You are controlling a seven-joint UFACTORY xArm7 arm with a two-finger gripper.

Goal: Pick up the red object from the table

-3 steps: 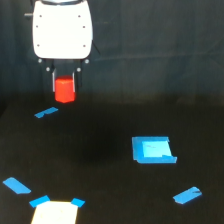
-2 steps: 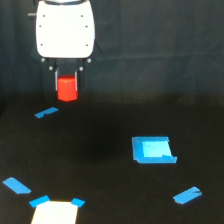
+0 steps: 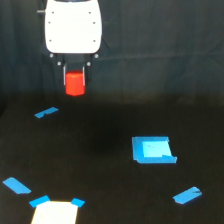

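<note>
The red object point(image 3: 75, 83) is a small bright red-orange stubby block held up in the air, well above the dark table point(image 3: 100, 165). My gripper point(image 3: 75, 86) hangs from the white arm head point(image 3: 73, 26) at the upper left of the exterior view and is shut on it. Dark fingers point(image 3: 64, 80) flank the block on both sides. Nothing lies directly beneath it on the table.
A blue square patch point(image 3: 152, 149) lies right of centre. Blue tape strips lie at the left point(image 3: 46, 112), lower left point(image 3: 16, 185) and lower right point(image 3: 187, 195). A pale rectangle point(image 3: 55, 212) with blue corners sits at the bottom edge.
The arm head and gripper have risen slightly and drifted a little toward the exterior view's right, carrying the red object with them. The tape pieces have not moved.
</note>
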